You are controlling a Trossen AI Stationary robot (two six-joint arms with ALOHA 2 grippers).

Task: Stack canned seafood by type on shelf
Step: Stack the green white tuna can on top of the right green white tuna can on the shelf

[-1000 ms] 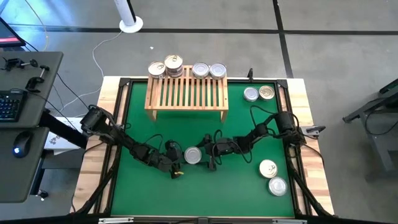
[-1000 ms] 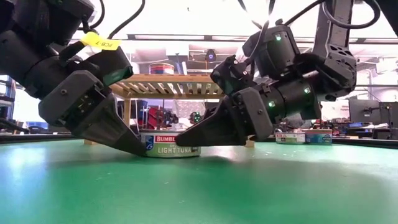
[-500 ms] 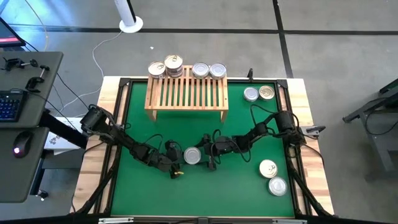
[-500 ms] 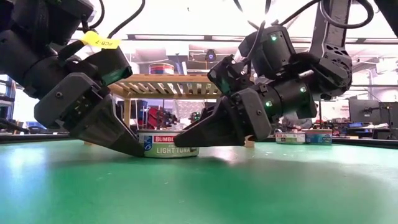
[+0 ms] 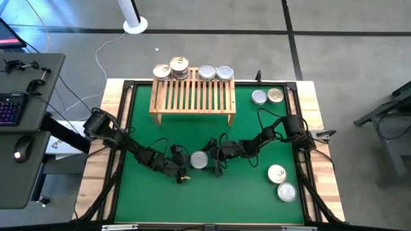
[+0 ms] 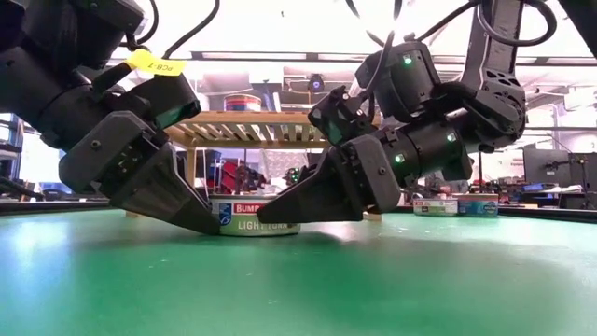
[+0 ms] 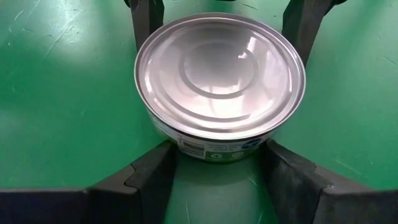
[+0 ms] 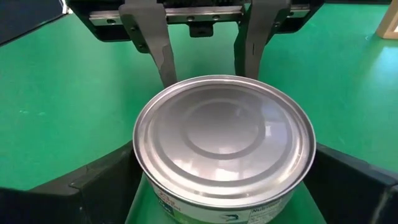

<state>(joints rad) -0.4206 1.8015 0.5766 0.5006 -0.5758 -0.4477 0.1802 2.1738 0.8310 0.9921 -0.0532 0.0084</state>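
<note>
A silver-lidded tin of canned seafood (image 5: 199, 160) stands upright on the green mat (image 5: 154, 135), between my two grippers. My left gripper (image 5: 188, 164) comes from the table's left, half open, its fingertips at the tin's near wall. My right gripper (image 5: 207, 160) comes from the right, open wide, with a finger on either side of the tin (image 8: 224, 143). The light-wood shelf (image 5: 192, 96) stands at the far side of the mat. Several tins (image 5: 207, 72) sit along its far edge, one (image 5: 179, 63) stacked on another. My left gripper has both fingertips (image 7: 163, 163) against the lower side wall (image 7: 214, 148) of the tin, on the side facing it. The gap between them is narrower than the tin. The fingers slant down from the table's left. The tin stands flat on the mat. My right gripper flanks the tin; I cannot tell whether its fingers (image 8: 106, 183) touch the wall.
Two tins (image 5: 259, 97) (image 5: 275, 95) lie at the mat's far right corner and two more (image 5: 277, 173) (image 5: 286, 191) at its near right. A raised black frame (image 5: 125, 115) borders the mat. Open mat lies between the grippers and the shelf.
</note>
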